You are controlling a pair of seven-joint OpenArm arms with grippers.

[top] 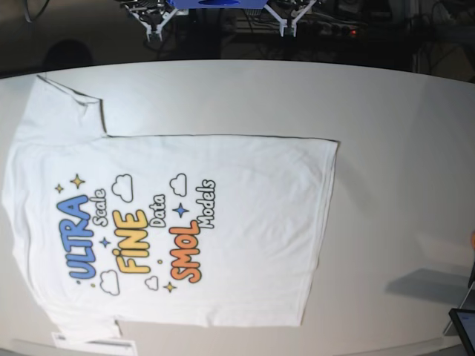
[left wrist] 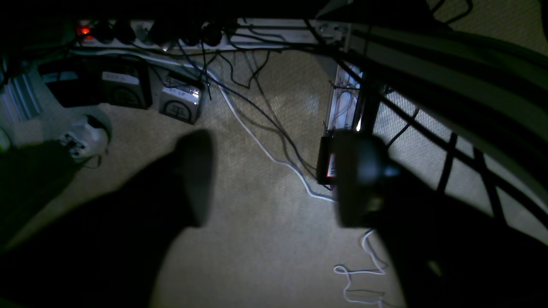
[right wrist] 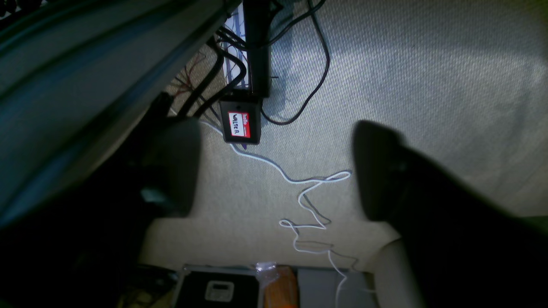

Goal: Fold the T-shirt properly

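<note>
Your left hand [left wrist: 274, 179] stood open and empty, pointing down at the carpet [left wrist: 257, 239] beside the bench, with loose cables [left wrist: 257, 137] below it. Your right hand [right wrist: 274, 171] was open and empty too, over the same carpet and a small black box [right wrist: 240, 122] with a red label.

The T-shirt [top: 223, 222] lay flat on the white bench [top: 401, 133], print side up, the collar end at the base view's left and the hem [top: 323, 230] toward the right; one sleeve [top: 63, 107] reached to the far edge. Neither hand was near it.

I judge the cloth was light, soft and limp, so it would sag and wrinkle when lifted. You would do better to pinch it at the edges, at the hem corners or the sleeve, both hands together.
</note>
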